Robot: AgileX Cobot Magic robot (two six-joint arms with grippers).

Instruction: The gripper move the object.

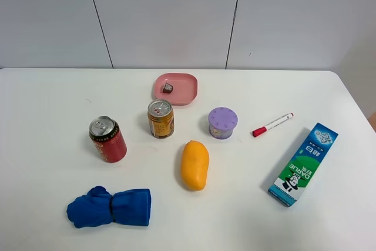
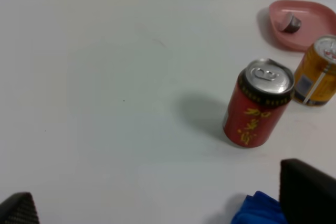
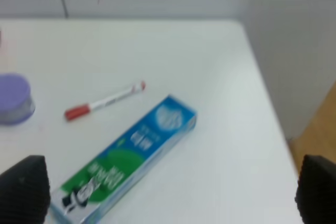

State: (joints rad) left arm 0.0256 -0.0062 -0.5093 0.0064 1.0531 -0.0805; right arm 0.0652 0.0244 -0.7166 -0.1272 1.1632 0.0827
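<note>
The object point(image 1: 168, 88), a small silvery-grey cap-like piece, lies inside the pink plate point(image 1: 187, 93) at the far middle of the white table point(image 1: 47, 110), toward the plate's left part and touching its floor. Just near of the plate stands a gold drink can point(image 1: 160, 119), upright, apart from the plate rim. Left of that and a little nearer stands a red drink can point(image 1: 108, 139), also upright. Right of the gold can sits a purple round container point(image 1: 222, 123), lid on. Further right a red-capped marker point(image 1: 272, 124) lies flat at a slant. A blue-and-green toothpaste box point(image 1: 303, 164) lies on the near right, well apart from the marker. A yellow mango point(image 1: 194, 164) lies near centre, between the cans and the box. A bundled blue cloth point(image 1: 110, 207) lies at the near left. Neither arm shows in the overhead view. Left gripper point(image 2: 157, 211): only the two dark finger tips show at the frame edges, set wide apart, nothing between them. Right gripper point(image 3: 170, 195): fingers likewise spread wide above the box end, holding nothing.
</note>
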